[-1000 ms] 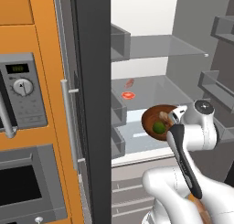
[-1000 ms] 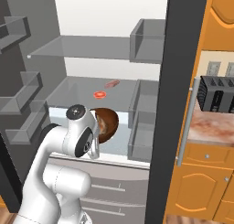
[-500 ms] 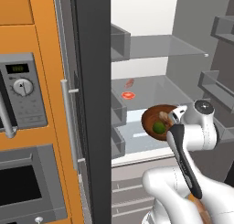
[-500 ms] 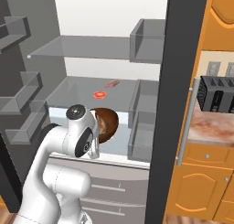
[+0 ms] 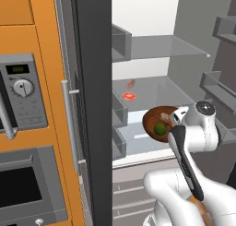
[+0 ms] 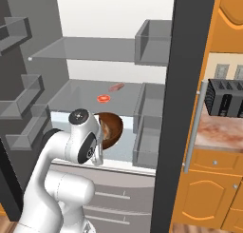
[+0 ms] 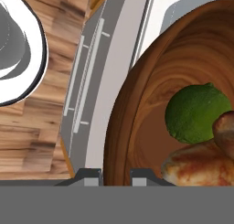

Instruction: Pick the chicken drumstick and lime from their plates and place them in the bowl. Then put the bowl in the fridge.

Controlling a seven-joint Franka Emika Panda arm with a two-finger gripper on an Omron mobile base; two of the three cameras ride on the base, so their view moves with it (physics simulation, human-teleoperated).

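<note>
The gripper (image 7: 115, 173) is closed on the rim of the bowl (image 7: 151, 104). In the hand view its two dark fingertips (image 7: 89, 175) stand close together at the bottom, one on each side of the near edge of the bowl wall. The bowl is dark brown outside, with a reddish-brown wood-grain inside.

Contents of the bowl:
- The lime (image 7: 199, 112) lies on the inner slope and touches the meat beside it.
- The chicken drumstick (image 7: 205, 166) lies next to the lime, nearer the fingertips; it is a lumpy tan-and-brown piece, cut off by the edge of the hand view.

In the left base view the bowl (image 5: 154, 120) is held at the front of the open fridge (image 5: 184, 59), in front of the middle shelf (image 5: 161, 93) and mostly below its front edge. The green lime (image 5: 160, 129) shows inside it, and the white arm (image 5: 193, 137) reaches up to it from the lower right. In the right base view the bowl (image 6: 111, 128) is partly hidden behind the wrist of the arm. The bowl does not rest on the shelf.

Surroundings:
- A small red round item (image 5: 129, 96) and a smaller reddish piece (image 5: 130, 84) lie further back on the middle shelf, apart from the bowl.
- An upper glass shelf (image 6: 95, 49) sits above.
- Grey door bins (image 5: 221, 86) line the open door.
- Grey drawers (image 6: 109, 199) sit below the shelf.
- The orange-framed wall oven (image 5: 27, 128) stands to the left of the fridge.
- A dark toaster (image 6: 225, 99) stands on the counter to its right.
</note>
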